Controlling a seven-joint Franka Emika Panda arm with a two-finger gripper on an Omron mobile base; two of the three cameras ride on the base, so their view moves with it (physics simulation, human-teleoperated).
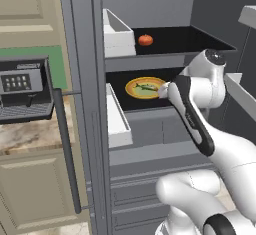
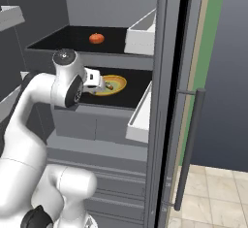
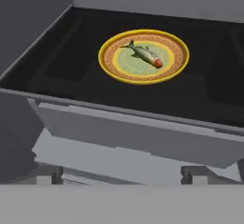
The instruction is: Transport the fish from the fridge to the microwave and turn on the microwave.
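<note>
Claw (image 3: 122,174) hangs wide apart before fish (image 3: 143,54) on yellow plate (image 3: 177,66).

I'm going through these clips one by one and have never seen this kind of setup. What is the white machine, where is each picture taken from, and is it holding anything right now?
The white machine is a robot arm on a base that can drive, in a rendered kitchen. Two pictures come from cameras on the base, behind the arm to its left and right. The third looks out from the hand itself. The arm reaches toward the open fridge. On its middle black shelf sits a yellow plate with the small greenish-grey fish lying on it. A red tomato sits on the shelf above. The gripper is open and holds nothing; its two dark fingertips stand wide apart in front of the shelf edge, short of the plate.
</note>
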